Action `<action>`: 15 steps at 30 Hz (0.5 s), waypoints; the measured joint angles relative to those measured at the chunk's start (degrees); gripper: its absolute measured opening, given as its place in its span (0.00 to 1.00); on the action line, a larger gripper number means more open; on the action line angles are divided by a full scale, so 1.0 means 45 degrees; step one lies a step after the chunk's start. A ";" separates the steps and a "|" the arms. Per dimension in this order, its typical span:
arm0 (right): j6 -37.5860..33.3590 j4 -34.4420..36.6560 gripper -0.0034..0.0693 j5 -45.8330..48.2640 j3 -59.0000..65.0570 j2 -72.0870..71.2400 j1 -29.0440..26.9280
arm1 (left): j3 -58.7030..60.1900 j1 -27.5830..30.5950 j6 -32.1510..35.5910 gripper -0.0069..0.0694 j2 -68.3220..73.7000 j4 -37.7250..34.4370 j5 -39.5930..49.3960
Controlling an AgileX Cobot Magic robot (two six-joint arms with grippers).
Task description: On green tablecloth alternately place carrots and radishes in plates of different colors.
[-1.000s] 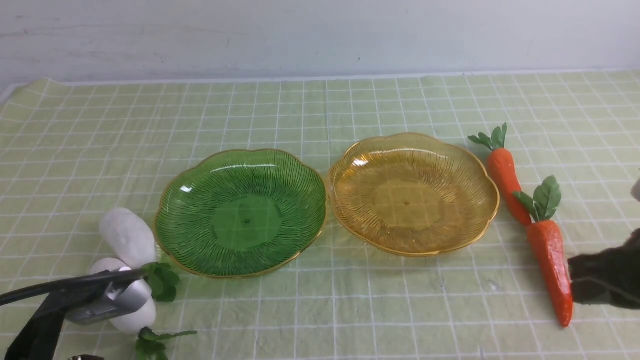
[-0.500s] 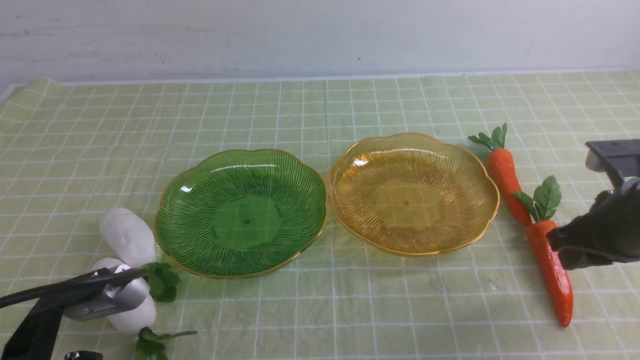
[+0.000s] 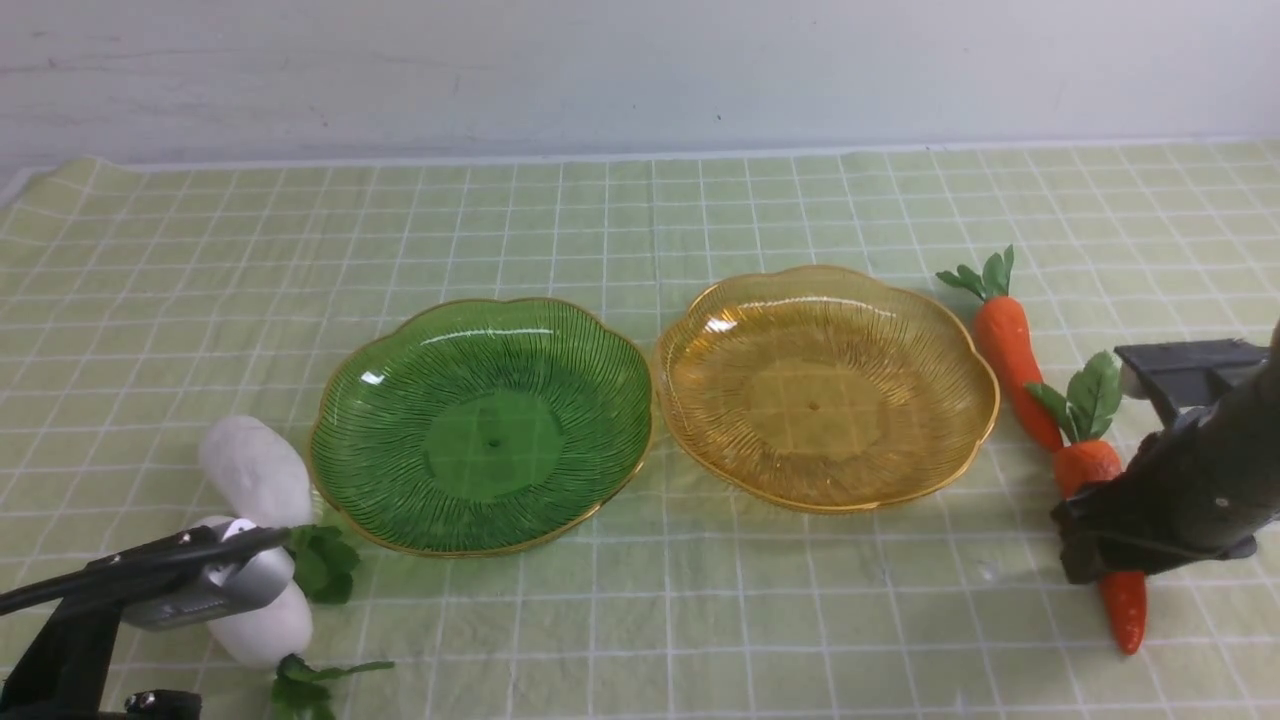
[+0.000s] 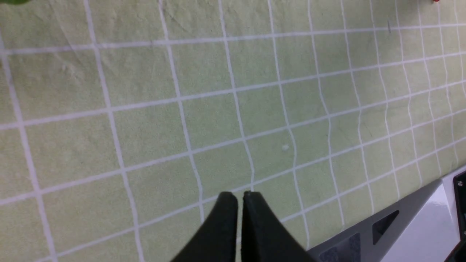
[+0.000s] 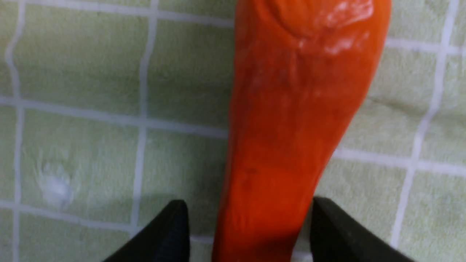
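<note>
Carrots lie on the cloth (image 3: 600,230) to the right of the amber plate (image 3: 830,300), tips toward the robot. The far carrot (image 3: 1008,345) lies just beside that plate's rim. The near carrot (image 3: 1086,468) begins at the far one's tip, and its leaves overlap it.

In the front view the right arm (image 3: 1180,500) crosses the near carrot's middle, so only its shoulder and tip show. The right wrist view gives what is hidden there. The right end effector (image 5: 249,205) is released, its black fingers (image 5: 171,233) spread astride the orange body, one on each side. Cloth shows between one finger and the carrot. The other finger sits at the carrot's edge, and whether it touches cannot be told.

Radishes lie at the left, near the green plate (image 3: 480,330). The far radish (image 3: 255,472) is just beside that plate's rim. The near radish (image 3: 268,632) is partly behind the left arm (image 3: 60,640), its leaves toward the robot.

The front view does not show the left fingertips, but the left wrist view does. The left end effector (image 4: 236,194) is clenched, its fingers pressed together with only a thin slit between them, over bare gridded cloth.

Both plates sit side by side mid-cloth, rims almost touching. Each has a gold rim and a bare ribbed bottom.
</note>
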 joint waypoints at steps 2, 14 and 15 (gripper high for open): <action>0.0000 0.0000 0.62 0.0000 -0.0033 0.0024 0.0000 | 0.0000 0.0000 -0.0013 0.10 0.0000 0.0000 0.0000; 0.0030 -0.0064 0.34 0.2579 -0.1343 0.0090 0.0000 | 0.0000 0.0000 -0.0055 0.10 0.0000 0.0010 0.0000; 0.0081 -0.0072 0.34 0.2872 -0.1478 0.0039 0.0000 | 0.0000 0.0000 -0.0055 0.10 0.0000 0.0010 0.0000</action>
